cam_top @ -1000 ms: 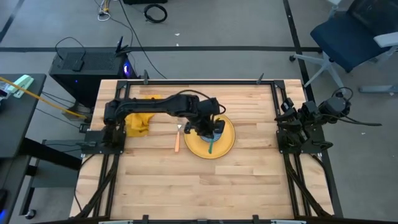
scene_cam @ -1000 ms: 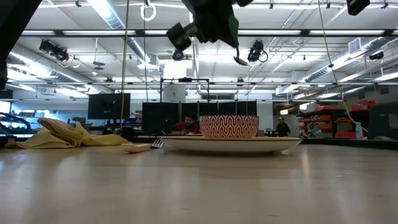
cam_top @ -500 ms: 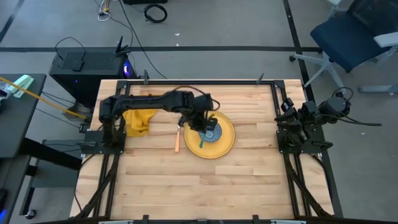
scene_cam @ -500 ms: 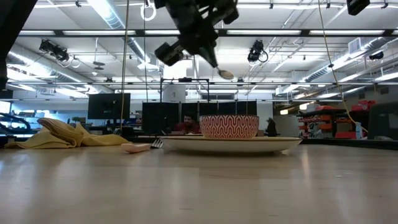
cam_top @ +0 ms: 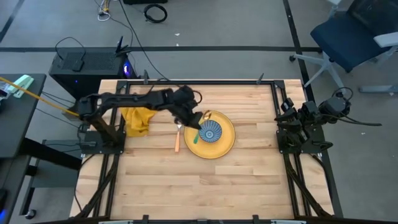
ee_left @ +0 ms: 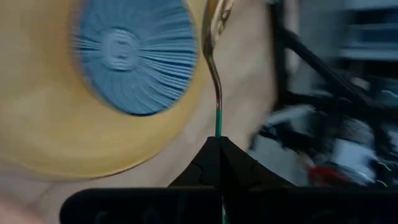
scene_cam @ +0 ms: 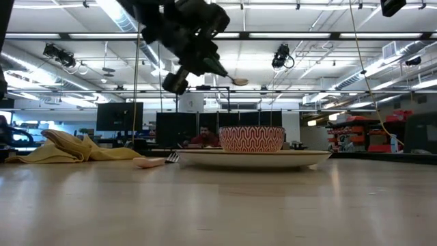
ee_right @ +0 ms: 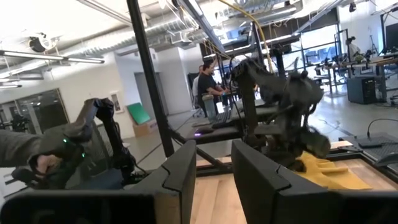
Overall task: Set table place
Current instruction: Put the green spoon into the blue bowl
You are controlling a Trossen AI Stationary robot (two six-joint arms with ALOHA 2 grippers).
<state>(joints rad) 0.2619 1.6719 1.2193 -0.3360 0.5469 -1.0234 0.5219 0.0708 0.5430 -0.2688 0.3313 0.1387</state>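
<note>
High view first: the table point(cam_top: 205, 186) is seen whole, a light wooden top in a black frame, and the yellow plate point(cam_top: 225, 147) lies near its middle with the blue bowl point(cam_top: 210, 132) set on it. The left gripper point(cam_top: 193, 120) is held above the table at the plate's rim on the side toward the yellow cloth point(cam_top: 138, 121), with its fingers clamped on the green handle of a spoon point(cam_top: 203, 117). The spoon's golden scoop is seen over the plate's far rim, beside the bowl. A fork point(cam_top: 177, 138) with an orange handle lies on the wood just beside the plate, between plate and cloth. The right gripper point(cam_top: 287, 119) is parked at the table's right edge, well apart from the plate.

Low view adds height: the left gripper point(scene_cam: 205, 63) and the spoon point(scene_cam: 232, 80) are shown well above the bowl point(scene_cam: 251, 139), touching nothing, and the bowl's outside is seen to be red and white patterned.

Left wrist view shows the spoon point(ee_left: 215, 56) pinched between the closed fingertips, its scoop beside the bowl's point(ee_left: 131, 53) ribbed blue inside.

Right wrist view shows that gripper's fingers point(ee_right: 180, 168) held apart, with nothing between them.
</note>
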